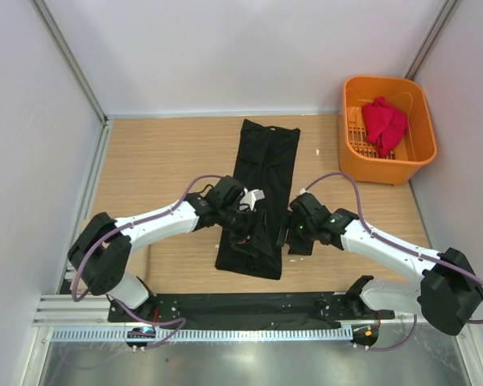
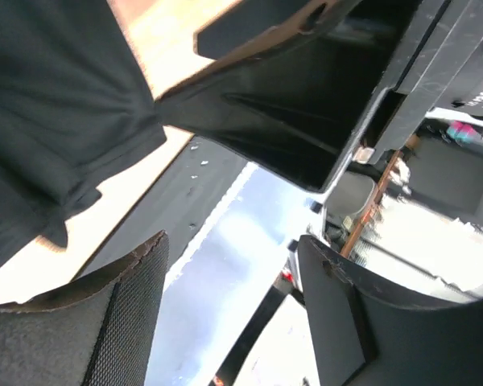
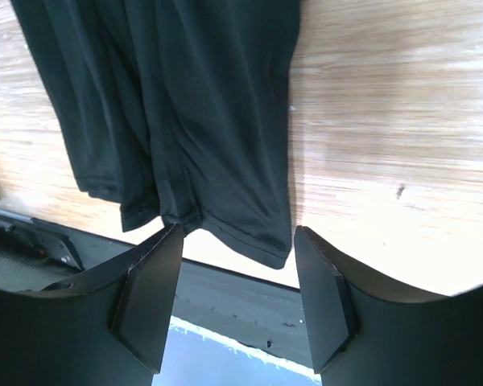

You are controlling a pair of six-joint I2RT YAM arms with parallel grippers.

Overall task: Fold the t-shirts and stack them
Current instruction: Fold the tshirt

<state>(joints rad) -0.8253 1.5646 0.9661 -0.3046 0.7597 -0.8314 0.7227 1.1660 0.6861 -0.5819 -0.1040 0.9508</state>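
Black t-shirt [image 3: 201, 104] lies just beyond the spread right pincer [image 3: 237, 232].

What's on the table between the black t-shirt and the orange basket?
Only bare wooden table, apart from one tiny white speck, separates the black t-shirt from the orange basket; the top view shows it.

Wooden table [image 1: 161, 153] bears black t-shirt [image 1: 266, 161], orange basket [image 1: 390, 170]
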